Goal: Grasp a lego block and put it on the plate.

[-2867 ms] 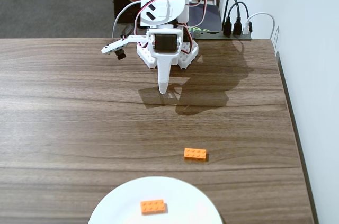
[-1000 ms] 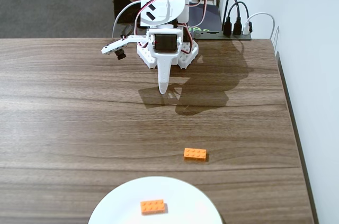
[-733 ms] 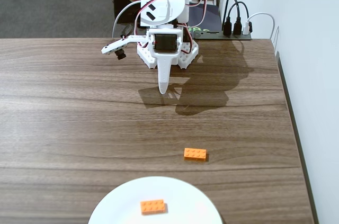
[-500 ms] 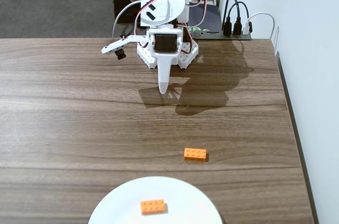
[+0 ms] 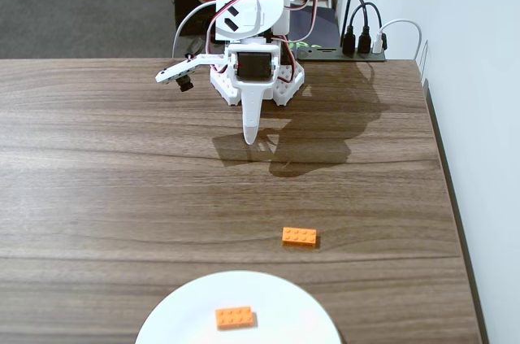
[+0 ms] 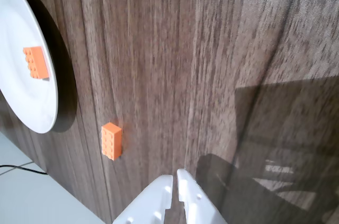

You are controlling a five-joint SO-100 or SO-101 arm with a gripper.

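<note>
An orange lego block (image 5: 300, 236) (image 6: 112, 141) lies alone on the wooden table, just beyond the plate's far rim. The white plate (image 5: 187, 315) (image 6: 21, 91) sits at the table's near edge in the fixed view, with a second orange brick (image 5: 235, 317) (image 6: 35, 62) resting on it. My white gripper (image 5: 252, 137) (image 6: 175, 175) hangs near the arm's base at the far side of the table, well away from both bricks. Its fingers are together, tips pointing down, with nothing between them.
The arm's base (image 5: 256, 76) stands at the table's far edge. A black hub with cables (image 5: 361, 39) sits at the far right. The table's right edge (image 5: 451, 198) runs beside a white wall.
</note>
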